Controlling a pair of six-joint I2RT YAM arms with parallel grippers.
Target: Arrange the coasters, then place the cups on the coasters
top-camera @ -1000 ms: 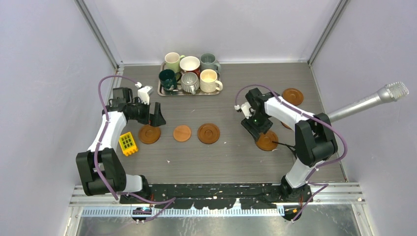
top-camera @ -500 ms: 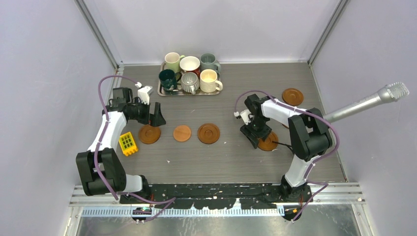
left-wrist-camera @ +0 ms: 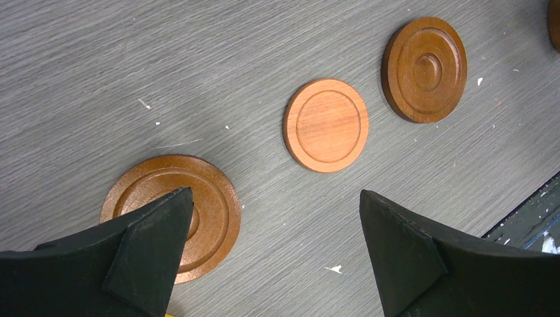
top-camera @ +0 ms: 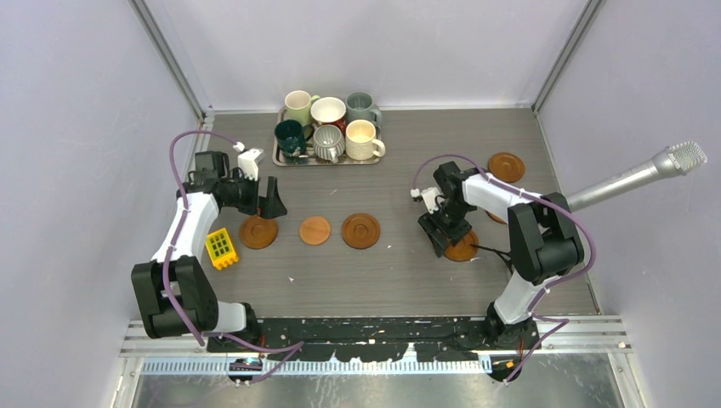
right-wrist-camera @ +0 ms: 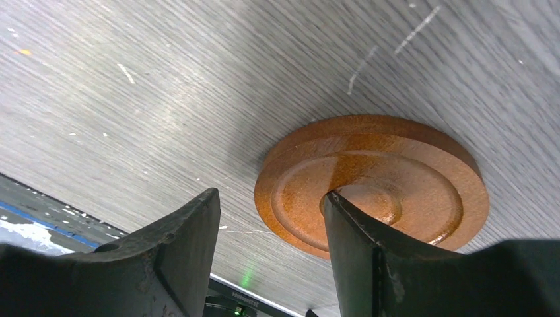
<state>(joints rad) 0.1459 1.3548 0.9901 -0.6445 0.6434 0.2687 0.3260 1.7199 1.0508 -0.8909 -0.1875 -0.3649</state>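
**Right pincer straddling a coaster rim, jaws part open**

The right pincer (top-camera: 440, 231) is low over the grey wood-grain desk (top-camera: 383, 280), right of centre. It is at a round dark-brown wooden coaster with concentric rings (top-camera: 464, 248).

In the wrist view its jaws stand at a middling gap with nothing clamped. One finger (right-wrist-camera: 370, 251) is over the disc's central dimple. The other finger (right-wrist-camera: 178, 251) is off the disc over bare desk, with a clear gap to the rim. The near rim therefore lies between the jaws, and most of the disc lies on the inner finger's side. Whether that fingertip touches the wood cannot be told.

The disc is round and has no long axis, so wrist angle should matter little. The grip depends on the rim sitting between the fingers.

Three discs already lie in a left-to-right row:
- a ringed brown wooden coaster (top-camera: 258, 231)
- a plainer, lighter wooden coaster (top-camera: 315, 229)
- a darker ringed wooden coaster (top-camera: 361, 230)

The left pincer (top-camera: 274, 206) hangs above the first of these, jaws wide and empty.

Judgement: the next free place is just right of the third disc. The right arm is much the nearer, and the move runs leftward along the row.

A further ringed coaster (top-camera: 506, 166) lies at the far right, well apart. All six ceramic mugs (top-camera: 327, 127) stand on the rectangular silver metal tray (top-camera: 278, 158) at the far edge, and none is on a coaster yet.
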